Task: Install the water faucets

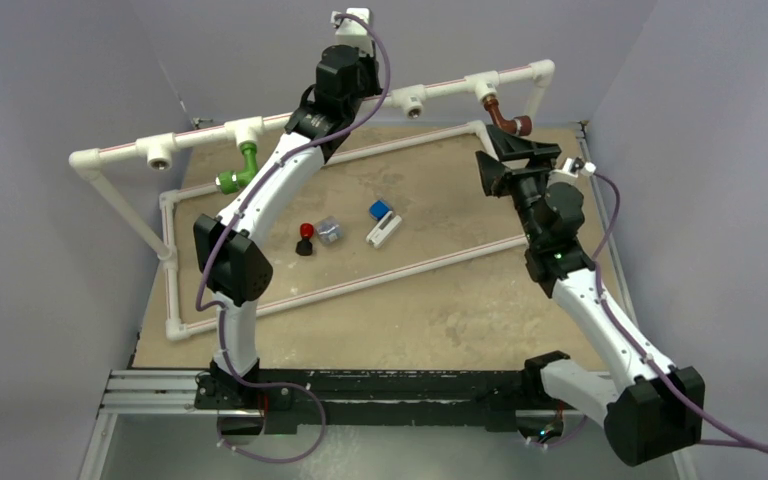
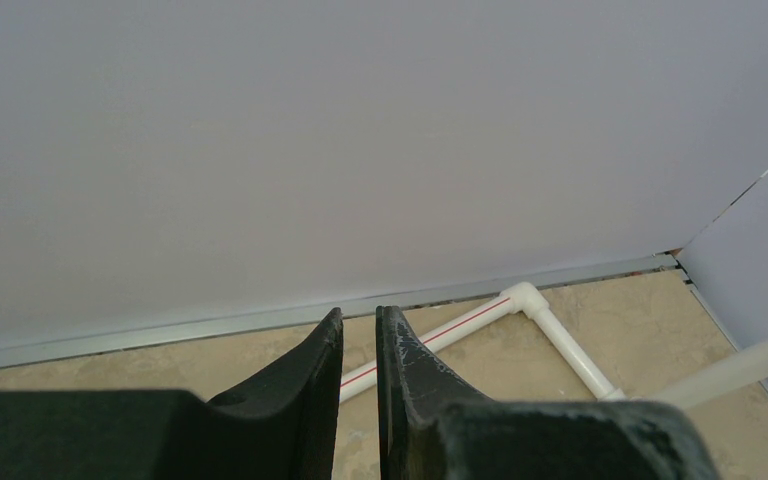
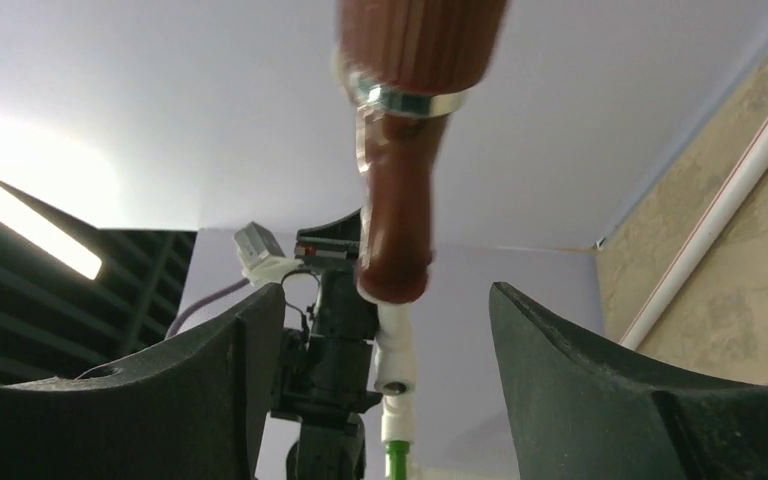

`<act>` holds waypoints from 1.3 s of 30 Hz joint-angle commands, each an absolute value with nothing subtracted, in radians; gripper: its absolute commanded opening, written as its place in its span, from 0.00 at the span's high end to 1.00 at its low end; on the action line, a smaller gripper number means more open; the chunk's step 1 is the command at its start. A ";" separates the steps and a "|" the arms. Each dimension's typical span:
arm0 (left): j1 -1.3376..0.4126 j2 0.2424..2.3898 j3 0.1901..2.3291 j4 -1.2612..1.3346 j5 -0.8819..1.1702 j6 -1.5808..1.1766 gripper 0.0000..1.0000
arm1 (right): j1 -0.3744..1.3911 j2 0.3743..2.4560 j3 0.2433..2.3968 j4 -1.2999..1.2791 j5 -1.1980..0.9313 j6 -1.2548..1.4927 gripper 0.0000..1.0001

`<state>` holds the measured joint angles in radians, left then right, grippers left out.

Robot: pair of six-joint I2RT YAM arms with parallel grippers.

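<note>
The reddish-brown water faucet [image 1: 505, 118] hangs from the right tee [image 1: 484, 87] of the raised white pipe, spout down. My right gripper [image 1: 492, 160] sits just below it, open. In the right wrist view the brown faucet [image 3: 400, 150] stands above and between the spread fingers [image 3: 560, 350], touching neither. The green water faucet [image 1: 241, 167] hangs from a tee [image 1: 246, 130] on the left of the same pipe, its tip [image 3: 395, 460] small and far away in the right wrist view. My left gripper [image 2: 360, 315] is shut with nothing in it, held high and facing the back wall.
A red-and-black knob [image 1: 305, 238], a small grey block [image 1: 330, 231] and a blue-white block [image 1: 383, 222] lie mid-table inside the low pipe frame [image 1: 360, 280]. Two tees [image 1: 415, 101] [image 1: 160, 152] show open sockets. Walls close in on three sides.
</note>
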<state>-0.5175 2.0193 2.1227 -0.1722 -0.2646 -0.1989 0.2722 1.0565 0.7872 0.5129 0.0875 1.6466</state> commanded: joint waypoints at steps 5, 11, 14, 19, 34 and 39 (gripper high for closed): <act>-0.537 2.081 2.075 -0.416 -0.216 -0.192 0.83 | 0.271 0.928 0.831 0.434 0.100 1.260 0.24; -0.535 2.076 2.075 -0.419 -0.215 -0.183 0.83 | 0.272 0.832 0.822 0.350 0.147 0.945 0.21; -0.533 2.072 2.074 -0.422 -0.216 -0.180 0.83 | 0.271 0.785 0.821 0.319 0.181 0.750 0.21; -0.530 2.063 2.065 -0.419 -0.206 -0.181 0.83 | 0.272 0.764 0.835 0.358 0.096 0.383 0.22; -0.527 2.061 2.075 -0.427 -0.181 -0.186 0.83 | 0.302 0.803 0.810 0.343 0.049 -0.516 0.18; -0.526 2.066 2.068 -0.430 -0.179 -0.188 0.83 | 0.354 0.801 0.754 0.405 0.052 -0.785 0.18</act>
<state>-0.5163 2.0171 2.1250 -0.1856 -0.2543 -0.1978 0.3187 0.8097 0.7845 0.3096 0.0525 -0.4763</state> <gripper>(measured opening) 0.170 0.824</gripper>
